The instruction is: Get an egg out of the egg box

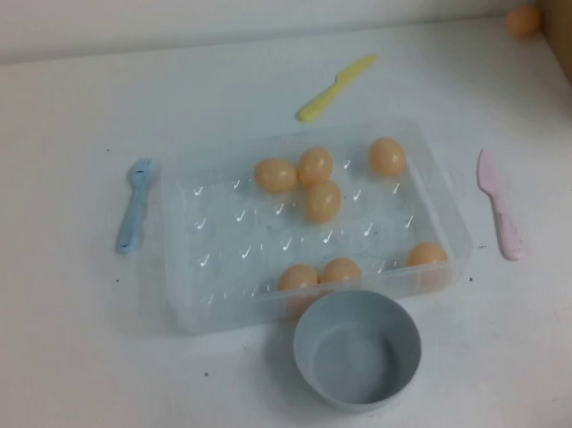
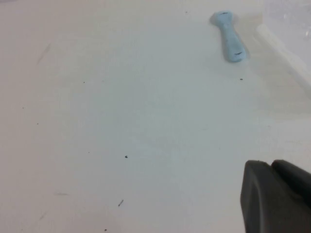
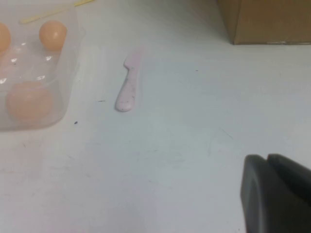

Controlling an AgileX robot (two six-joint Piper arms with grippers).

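High view: tan-orange egg (image 1: pixel 322 200) in clear egg box (image 1: pixel 187 281); both pincers unseen.

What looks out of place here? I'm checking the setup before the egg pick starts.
One egg lies loose on the table's far right, outside the egg box holding seven. Left gripper and right gripper sit back over bare table.

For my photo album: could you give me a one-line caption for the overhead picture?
Seven eggs in a clear egg box, a grey-blue bowl in front; neither gripper shows here.
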